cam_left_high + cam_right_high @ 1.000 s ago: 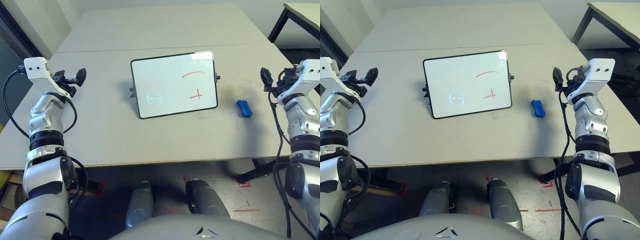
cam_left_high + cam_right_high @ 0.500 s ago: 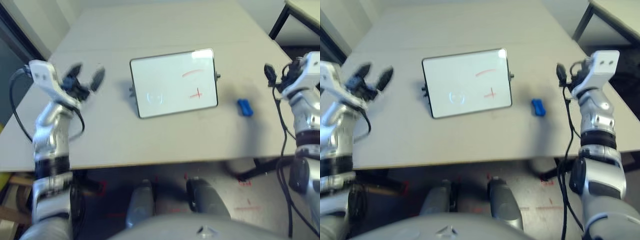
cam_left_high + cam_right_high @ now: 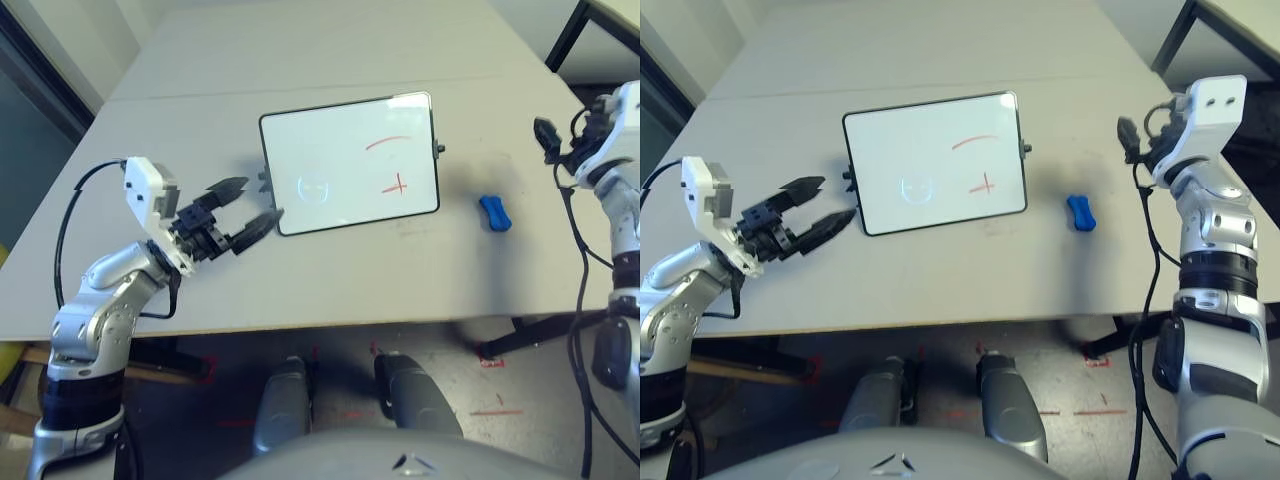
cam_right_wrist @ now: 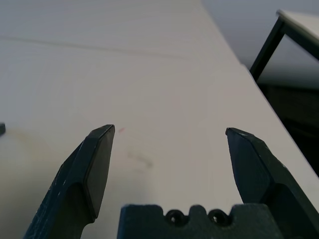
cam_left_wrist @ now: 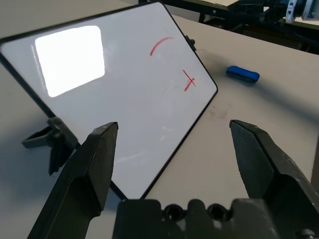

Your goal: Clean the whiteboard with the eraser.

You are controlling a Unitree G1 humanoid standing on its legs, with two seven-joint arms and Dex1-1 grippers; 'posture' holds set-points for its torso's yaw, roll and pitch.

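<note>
While both grippers gape empty, the eraser [image 3: 494, 212] lies below the right gripper [image 3: 1137, 141]. Lower it squarely over the block's pinched middle; the left gripper [image 3: 247, 207] can steady the whiteboard [image 3: 350, 163].

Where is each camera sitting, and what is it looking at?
Head eyes: high up, looking down at the table, board, eraser; both arms show.
Left wrist: on the left arm, facing the board and eraser past its open left hand.
Right wrist: on the right arm, facing bare table past its open right hand.
Head and left wrist share the board's red marks.
</note>
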